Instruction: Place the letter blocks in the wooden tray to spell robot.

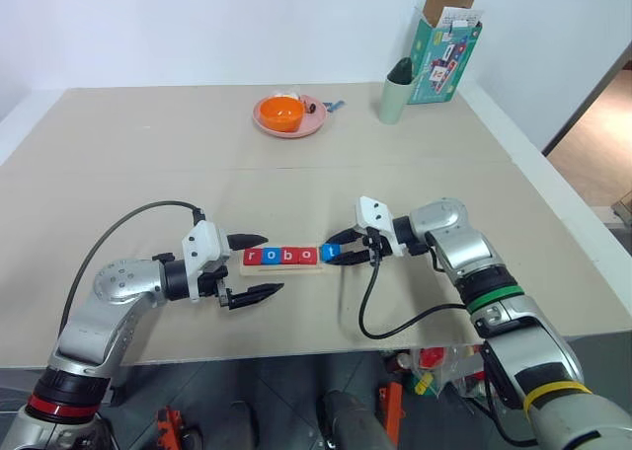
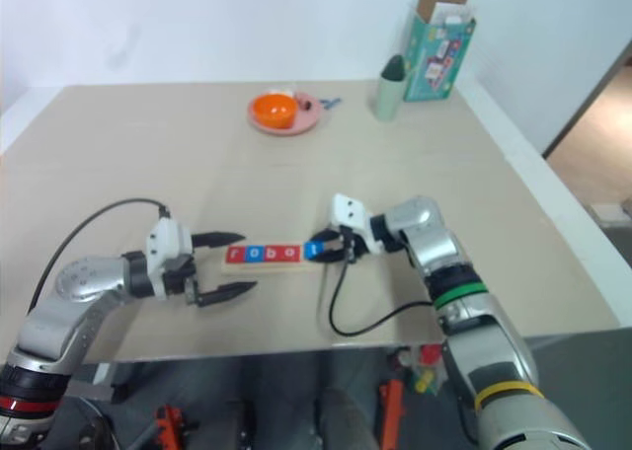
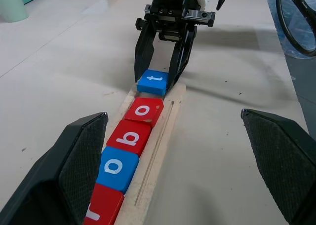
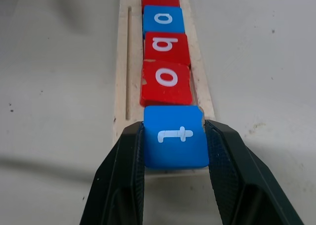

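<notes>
**Blue "t" block clamped at end of tray, four blocks already in row**

The blue t block (image 4: 175, 136) is held just above the right end of the wooden tray (image 3: 160, 136), not yet seated against the red o block (image 4: 166, 82) next to it. Right claw (image 1: 341, 253) is clamped on the t block, one finger on each side edge. Right arm comes in from the right side, forearm bent inward, claw pointing to the left and a bit down toward the tray end.

In the tray, from left: red r block (image 3: 101, 210), blue o block (image 3: 117, 168), red b block (image 3: 131, 137), red o. All four lie flat, in one line, edge to edge. The groove runs along the tray beside the blocks.

Left claw (image 1: 255, 268) is just beside the left end of the tray, fingers wide apart, holding nothing. It points to the right, nearly level, w/ the tray end about between the two fingertips.

Tray lies near the front edge of the bench (image 1: 148, 154). Much free bench surface to the left, right and behind it.

Far side: pink plate (image 1: 311, 124) w/ an orange bowl (image 1: 281, 112) on it, green cup (image 1: 395, 100), open carton box (image 1: 446, 45) near the back right corner. All well apart from the tray.
</notes>
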